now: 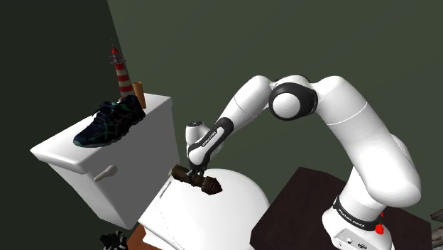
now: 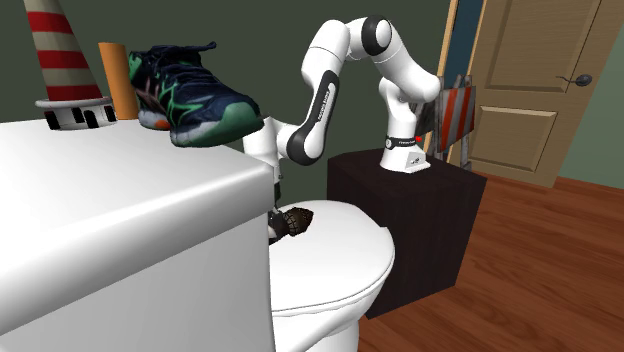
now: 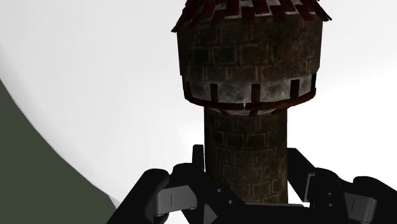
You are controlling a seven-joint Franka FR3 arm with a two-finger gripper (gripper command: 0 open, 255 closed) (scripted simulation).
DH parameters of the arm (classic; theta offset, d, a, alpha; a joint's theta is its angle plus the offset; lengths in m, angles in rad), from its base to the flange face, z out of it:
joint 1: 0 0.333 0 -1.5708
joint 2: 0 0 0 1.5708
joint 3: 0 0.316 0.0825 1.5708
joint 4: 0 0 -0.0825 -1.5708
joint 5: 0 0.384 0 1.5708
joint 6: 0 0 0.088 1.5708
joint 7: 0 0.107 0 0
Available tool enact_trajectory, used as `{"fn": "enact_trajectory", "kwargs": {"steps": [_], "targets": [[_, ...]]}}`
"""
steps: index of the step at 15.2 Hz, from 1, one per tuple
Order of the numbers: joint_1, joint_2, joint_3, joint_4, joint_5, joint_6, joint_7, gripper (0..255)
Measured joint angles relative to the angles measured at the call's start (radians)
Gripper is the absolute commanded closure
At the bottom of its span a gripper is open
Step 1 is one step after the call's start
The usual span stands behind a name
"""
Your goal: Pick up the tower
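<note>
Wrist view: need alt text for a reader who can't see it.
A dark brick tower with a red-tiled roof lies on a white toilet lid, its shaft clasped between the gripper's two black fingers. A dark green area shows past the lid's curved edge.

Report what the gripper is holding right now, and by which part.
The gripper clasps the dark brick tower by its narrow shaft, below the wider roofed top, one finger on each side.
</note>
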Motion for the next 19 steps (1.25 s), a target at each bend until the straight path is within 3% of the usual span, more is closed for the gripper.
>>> {"fn": "enact_trajectory", "kwargs": {"steps": [19], "targets": [[-0.007, -0.154, 0.008, -0.046, 0.007, -0.109, 0.009, 255]]}}
